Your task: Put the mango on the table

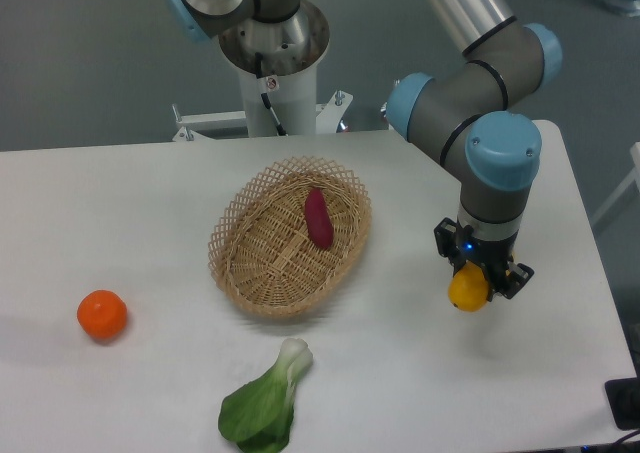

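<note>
At right of frame my hand [472, 285] grips the mango [466, 291] between its fingers, above the surface [400, 373].

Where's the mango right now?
The mango is held in the gripper on the right side of the camera view, above the white table, to the right of the wicker basket.

The gripper [478, 281] hangs over the right part of the tabletop [120, 203], with the mango [467, 290] between its fingers. To the gripper's left stands the basket [290, 237], the sweet potato [319, 218] lying in it. Farther left of the gripper, near the tabletop's left edge, sits the orange [102, 314]. The leafy green [264, 408] lies to the gripper's left and nearer the front edge, before the basket.
</note>
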You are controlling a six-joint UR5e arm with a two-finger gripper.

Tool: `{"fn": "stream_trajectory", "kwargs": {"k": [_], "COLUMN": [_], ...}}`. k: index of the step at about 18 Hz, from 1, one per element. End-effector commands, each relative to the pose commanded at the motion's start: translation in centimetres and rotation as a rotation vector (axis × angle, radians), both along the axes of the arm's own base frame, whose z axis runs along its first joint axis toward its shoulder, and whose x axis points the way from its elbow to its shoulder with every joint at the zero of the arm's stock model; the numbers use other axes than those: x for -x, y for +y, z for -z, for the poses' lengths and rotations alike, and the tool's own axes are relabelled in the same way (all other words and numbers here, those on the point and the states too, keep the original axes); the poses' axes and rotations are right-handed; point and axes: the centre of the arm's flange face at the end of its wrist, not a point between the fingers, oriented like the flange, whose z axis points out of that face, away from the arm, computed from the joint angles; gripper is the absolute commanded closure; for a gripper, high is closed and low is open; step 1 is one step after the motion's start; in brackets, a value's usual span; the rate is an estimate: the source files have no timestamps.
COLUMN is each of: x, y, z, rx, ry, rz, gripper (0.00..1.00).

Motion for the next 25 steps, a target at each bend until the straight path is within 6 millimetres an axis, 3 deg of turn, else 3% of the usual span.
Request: {"fn": "stream_trajectory", "kwargs": {"k": [13, 18, 25], "x": [-1.2, -4.7, -11.0], "y": [1.3, 3.9, 10.1], "z": [-0.2, 0.1, -0.5], "rx": [-0.008, -0.023, -0.107], "ry": [-0.002, -0.02, 0.001], "rz": [-0.019, -0.058, -0.123], "gripper": [0.54, 0.54, 0.54]}}
